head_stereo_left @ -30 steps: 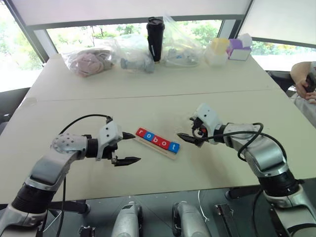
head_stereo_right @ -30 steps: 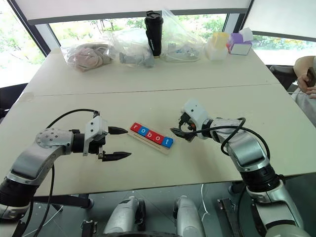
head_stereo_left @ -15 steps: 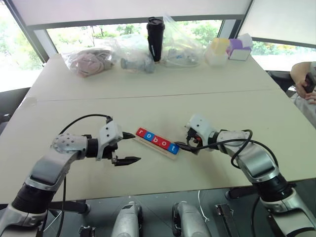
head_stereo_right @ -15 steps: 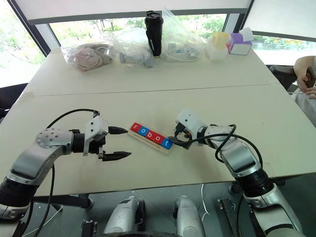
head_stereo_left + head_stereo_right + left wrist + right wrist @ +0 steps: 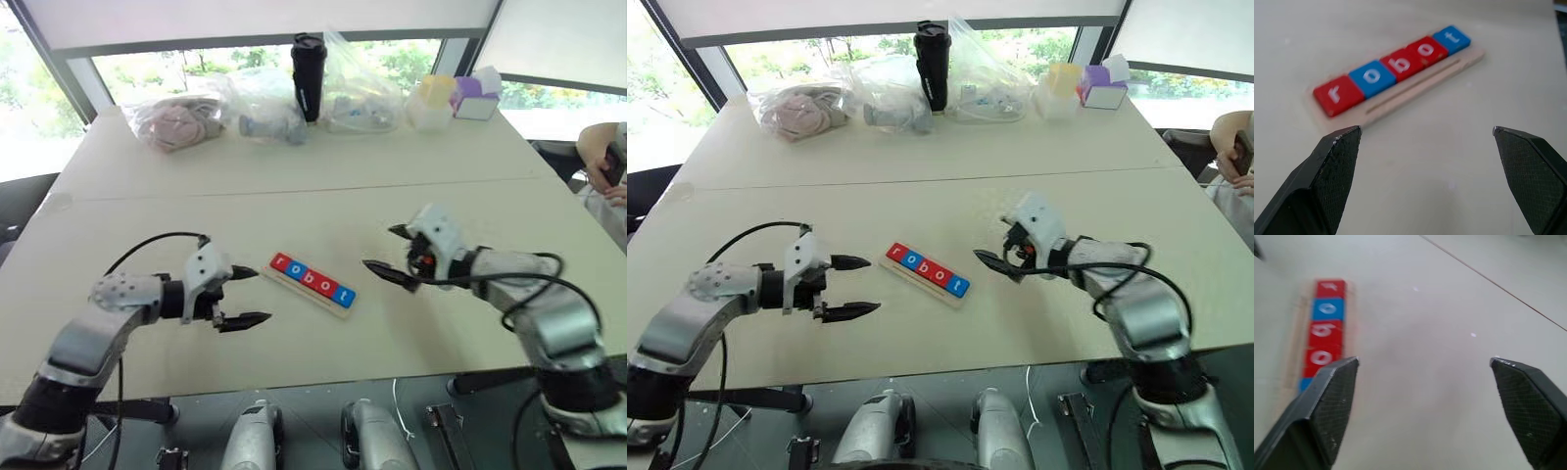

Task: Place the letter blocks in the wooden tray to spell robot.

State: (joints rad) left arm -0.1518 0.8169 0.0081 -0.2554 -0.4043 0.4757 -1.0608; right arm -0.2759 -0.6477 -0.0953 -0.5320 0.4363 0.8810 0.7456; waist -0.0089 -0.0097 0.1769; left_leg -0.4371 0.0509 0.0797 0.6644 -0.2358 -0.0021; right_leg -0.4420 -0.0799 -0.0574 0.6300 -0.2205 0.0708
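Letter blocks are sitting in a row along the wooden tray, reading r, o, b, o, t in red, blue, red, red, blue, so the word is looking complete. Going from the biggest thing down: the bench is carrying everything, with clear bags, a dark tumbler and pastel boxes lined up close together at its far edge by the window. A person's hand is showing at the right margin.

Tray and tiles are lying near the middle of the bench, the long axis running diagonally, with the r end farther away and toward the left arm and the t end nearer the robot and toward the right arm. The left gripper is hovering just beside the r end, jaws standing wide apart and holding nothing. The right gripper is hanging off the t end, a little farther out, jaws likewise spread and empty. Neither is touching the tray. Judging by this, no further placing seems called for; the left arm is the nearer one should any tile need a nudge.
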